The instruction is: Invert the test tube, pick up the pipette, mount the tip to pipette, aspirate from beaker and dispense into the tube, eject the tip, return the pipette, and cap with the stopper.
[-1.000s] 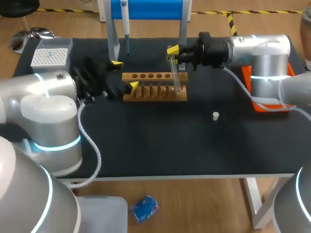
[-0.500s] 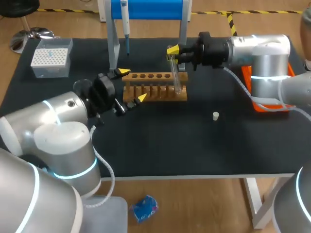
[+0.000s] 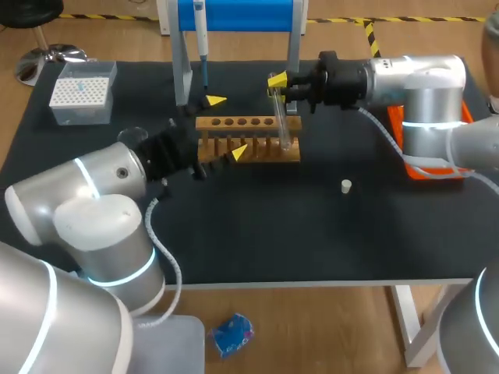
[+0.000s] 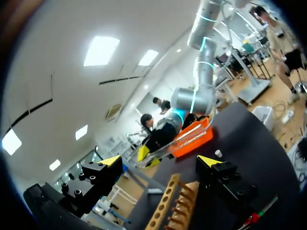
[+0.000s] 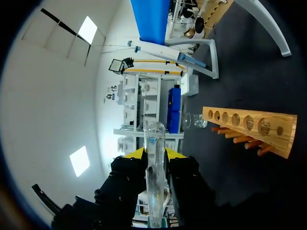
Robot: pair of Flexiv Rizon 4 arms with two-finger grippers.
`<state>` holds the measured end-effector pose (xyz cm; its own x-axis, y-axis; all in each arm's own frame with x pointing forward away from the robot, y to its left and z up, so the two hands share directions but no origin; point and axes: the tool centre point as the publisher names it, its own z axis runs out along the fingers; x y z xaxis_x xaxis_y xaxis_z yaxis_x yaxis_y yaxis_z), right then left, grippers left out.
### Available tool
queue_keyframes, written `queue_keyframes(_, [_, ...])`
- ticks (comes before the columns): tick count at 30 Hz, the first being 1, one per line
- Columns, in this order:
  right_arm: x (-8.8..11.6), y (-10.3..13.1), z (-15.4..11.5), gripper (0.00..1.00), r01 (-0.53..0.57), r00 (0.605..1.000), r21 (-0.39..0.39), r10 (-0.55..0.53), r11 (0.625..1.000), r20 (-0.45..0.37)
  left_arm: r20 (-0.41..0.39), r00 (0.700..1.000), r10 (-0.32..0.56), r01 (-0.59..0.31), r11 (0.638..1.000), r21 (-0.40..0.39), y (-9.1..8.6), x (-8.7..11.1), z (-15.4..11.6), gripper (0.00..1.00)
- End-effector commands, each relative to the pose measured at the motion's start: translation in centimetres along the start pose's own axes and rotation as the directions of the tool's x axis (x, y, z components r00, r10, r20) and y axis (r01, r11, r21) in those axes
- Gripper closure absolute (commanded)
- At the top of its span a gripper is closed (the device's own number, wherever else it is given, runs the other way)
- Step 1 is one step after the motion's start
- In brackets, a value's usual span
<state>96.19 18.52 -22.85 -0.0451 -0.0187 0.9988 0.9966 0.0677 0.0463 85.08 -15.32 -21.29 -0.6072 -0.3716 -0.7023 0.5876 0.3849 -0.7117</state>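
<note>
My right gripper (image 3: 277, 81) is shut on a clear test tube (image 3: 281, 125), which hangs over the right end of the wooden rack (image 3: 249, 140). In the right wrist view the test tube (image 5: 154, 177) stands between the yellow tips of the gripper (image 5: 154, 154), with the rack (image 5: 249, 125) ahead. My left gripper (image 3: 227, 125) is wide open at the rack's left end, one tip behind it and one in front. From the left wrist, the gripper (image 4: 159, 161) frames the rack (image 4: 167, 211) and the held tube (image 4: 154, 154). The pipette (image 3: 201, 35) hangs on the blue stand. A white stopper (image 3: 346, 185) lies on the table.
A tip box (image 3: 80, 93) sits at the back left. A glass beaker (image 3: 132, 135) shows partly behind my left arm, also the beaker (image 5: 192, 120) beyond the rack. An orange tray (image 3: 396, 117) lies at the right edge, under my right arm.
My left arm has swung right toward the rack, its open gripper now straddling the rack's left end. The right arm and the tube have stayed put.
</note>
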Motion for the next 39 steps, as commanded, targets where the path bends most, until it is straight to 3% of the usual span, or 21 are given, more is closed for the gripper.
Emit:
queue_keyframes(1, [0.1,-0.1,0.0,1.00,0.001,1.000,-0.003,-0.001,1.000,0.003,-0.205,0.910,0.360,-0.303,0.916,0.263,0.5,0.0,0.1,0.00])
queue_keyframes(6, [0.1,-0.1,0.0,1.00,0.001,1.000,-0.003,-0.001,1.000,0.003,-0.177,0.810,0.558,-0.499,0.816,0.291,0.7,0.7,1.5,0.00])
queue_keyframes(21, [0.1,-0.1,0.0,1.00,0.001,1.000,-0.003,-0.001,1.000,0.003,-0.177,0.810,0.558,-0.499,0.816,0.291,0.7,0.7,1.5,0.00])
queue_keyframes(23, [0.1,-0.1,0.0,1.00,0.001,1.000,-0.003,-0.001,1.000,0.003,-0.151,0.801,0.580,-0.524,0.800,0.291,0.2,0.9,1.8,0.00])
queue_keyframes(33, [0.1,-0.1,0.0,1.00,0.001,1.000,-0.003,-0.001,1.000,0.003,-0.059,0.692,0.720,-0.685,0.680,0.263,-2.2,2.8,4.6,0.00])
queue_keyframes(39, [0.1,-0.1,0.0,1.00,0.001,1.000,-0.003,-0.001,1.000,0.003,-0.034,0.698,0.715,-0.679,0.677,0.282,-1.8,3.6,6.6,0.00])
